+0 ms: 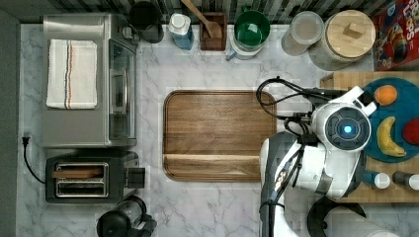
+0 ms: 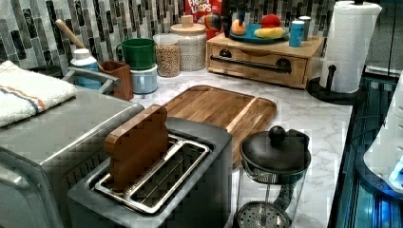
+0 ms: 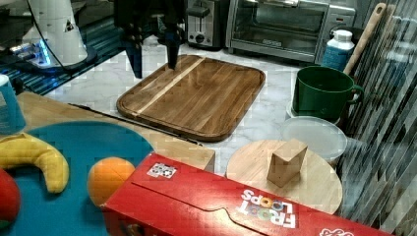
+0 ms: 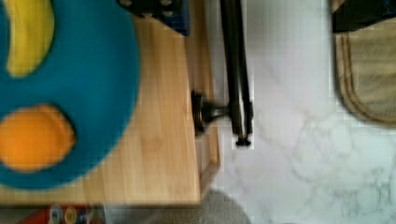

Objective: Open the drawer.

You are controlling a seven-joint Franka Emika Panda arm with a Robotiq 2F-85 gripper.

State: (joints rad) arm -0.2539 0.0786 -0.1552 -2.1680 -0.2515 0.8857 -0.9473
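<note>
The drawer [image 2: 259, 55] is the light wood front of a low box at the counter's back, and it sits flush with the box. Its long black bar handle [image 2: 251, 64] runs across the front. In the wrist view the handle [image 4: 236, 70] lies below me, between my two dark fingers [image 4: 161, 9], over the white marble. My gripper [image 3: 153, 60] is open, its blue-tipped fingers pointing down and apart, holding nothing. In the top view my arm [image 1: 341, 131] stands over the box's edge that faces the cutting board.
A walnut cutting board [image 1: 217, 134] lies mid-counter beside the box. A teal plate [image 1: 395, 148] with a banana and an orange rests on the box top. A paper towel roll [image 2: 349, 45], a French press [image 2: 273, 175], a toaster [image 1: 84, 180], jars and a green mug [image 3: 322, 93] ring the counter.
</note>
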